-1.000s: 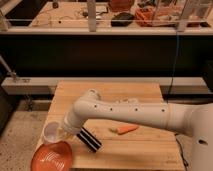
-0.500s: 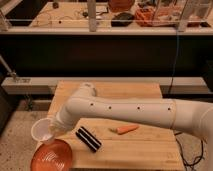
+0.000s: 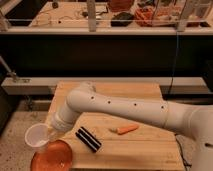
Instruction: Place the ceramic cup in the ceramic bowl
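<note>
The plain white cup (image 3: 37, 136), slightly tapered, hung tilted with its open mouth in view, gripped by the tool (image 3: 51, 131) just above the left rim of the bowl (image 3: 52, 159). The wide, shallow, orange-red bowl sat at the tabletop's (image 3: 140, 145) front-left corner.

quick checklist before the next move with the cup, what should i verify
1. Ceramic cup held by gripper: ok, lifted off the table.
2. Cup over ceramic bowl: not ok, it sits up and left, only meeting the rim in view.
3. Bowl interior free: ok, only orange surface shows.
4. Bowl fully on table: cannot tell, the picture's edge cuts it.
5. Carrot and black striped object away from bowl: ok, both lie to its right.
</note>
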Robot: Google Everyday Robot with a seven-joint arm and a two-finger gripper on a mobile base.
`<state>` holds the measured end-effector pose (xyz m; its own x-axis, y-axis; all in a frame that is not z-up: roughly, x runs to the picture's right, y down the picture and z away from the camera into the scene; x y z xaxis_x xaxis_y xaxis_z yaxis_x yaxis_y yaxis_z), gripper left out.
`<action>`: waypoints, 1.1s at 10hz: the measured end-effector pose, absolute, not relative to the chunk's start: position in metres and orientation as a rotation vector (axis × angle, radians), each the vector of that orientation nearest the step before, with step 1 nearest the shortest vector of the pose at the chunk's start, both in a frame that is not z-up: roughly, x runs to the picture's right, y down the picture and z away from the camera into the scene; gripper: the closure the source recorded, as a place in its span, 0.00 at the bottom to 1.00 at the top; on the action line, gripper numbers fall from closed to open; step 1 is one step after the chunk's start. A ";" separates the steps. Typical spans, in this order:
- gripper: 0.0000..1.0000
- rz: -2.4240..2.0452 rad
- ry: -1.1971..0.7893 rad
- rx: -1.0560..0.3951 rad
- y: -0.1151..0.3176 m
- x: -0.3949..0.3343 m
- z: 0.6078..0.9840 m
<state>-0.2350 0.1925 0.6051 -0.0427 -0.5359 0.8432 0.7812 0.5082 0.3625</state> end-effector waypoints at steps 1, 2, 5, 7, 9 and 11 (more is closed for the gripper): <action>1.00 -1.071 -1.297 -0.337 0.202 -0.233 0.603; 1.00 -1.075 -1.323 -0.380 0.207 -0.232 0.600; 1.00 -1.093 -1.265 -0.519 0.214 -0.205 0.594; 1.00 -1.135 -1.197 -0.610 0.218 -0.192 0.594; 1.00 -1.154 -1.163 -0.659 0.226 -0.179 0.606; 1.00 -1.169 -1.167 -0.657 0.232 -0.173 0.616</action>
